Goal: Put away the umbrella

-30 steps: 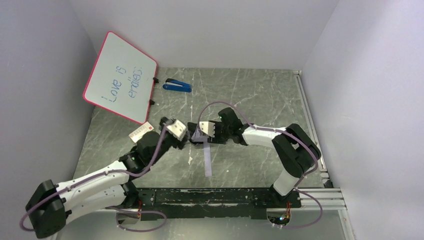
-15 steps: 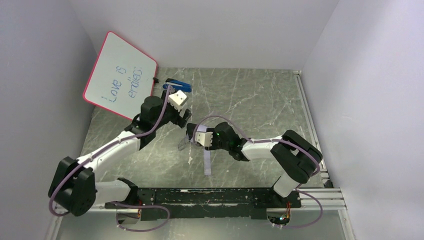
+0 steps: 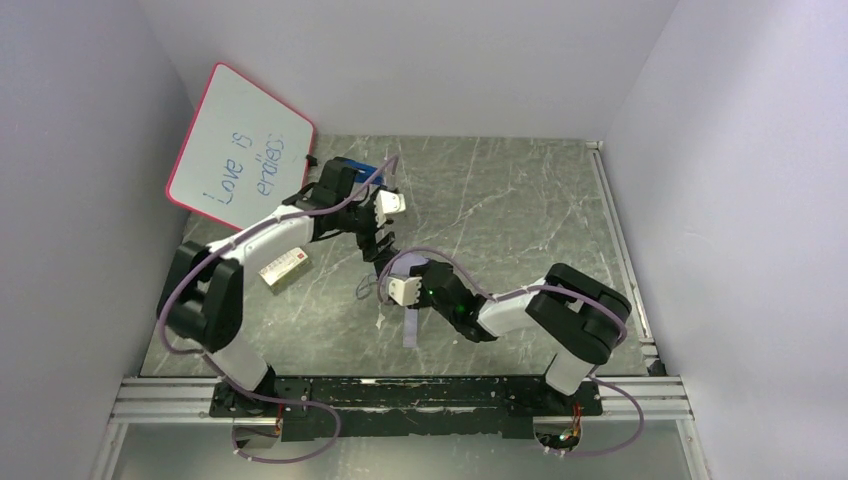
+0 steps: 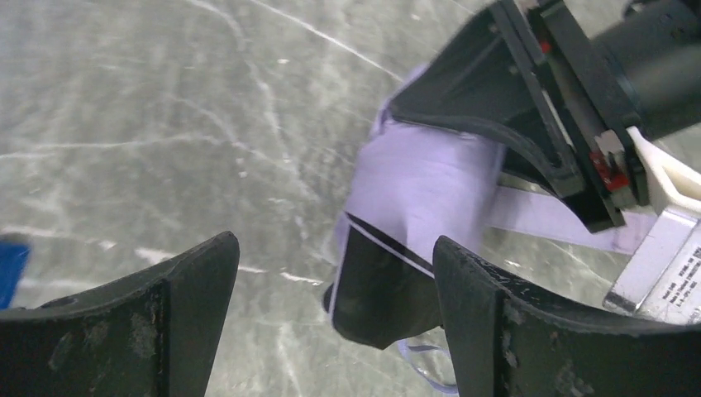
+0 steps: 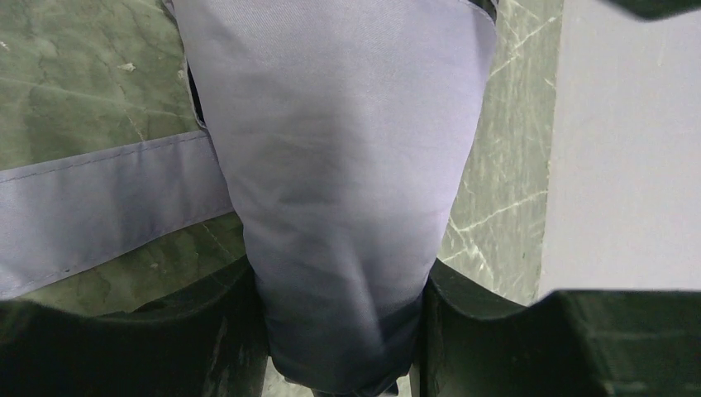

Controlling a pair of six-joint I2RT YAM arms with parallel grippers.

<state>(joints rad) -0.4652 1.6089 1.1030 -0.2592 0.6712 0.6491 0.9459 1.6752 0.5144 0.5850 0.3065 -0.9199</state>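
Note:
The umbrella (image 5: 339, 157) is a folded pale lilac bundle with a black end (image 4: 384, 289), and my right gripper (image 5: 339, 331) is shut on it. Its loose lilac strap (image 3: 411, 327) trails on the table toward the near edge. A thin wrist loop (image 3: 366, 290) lies just left of it. In the top view my right gripper (image 3: 390, 280) is low over the table centre. My left gripper (image 3: 377, 243) hangs open just behind it. In the left wrist view the umbrella's black end shows between the left gripper's (image 4: 335, 248) spread fingers (image 4: 190, 306), untouched.
A pink-framed whiteboard (image 3: 240, 150) leans in the back left corner. A blue stapler-like object (image 3: 352, 163) lies behind the left arm. A small red-and-white box (image 3: 283, 268) lies left of centre. A metal rail (image 3: 620, 240) runs along the table's right edge.
My left arm has shifted slightly right and back and come down lower, and its gripper has spread wider. The right gripper has held the umbrella almost in place.

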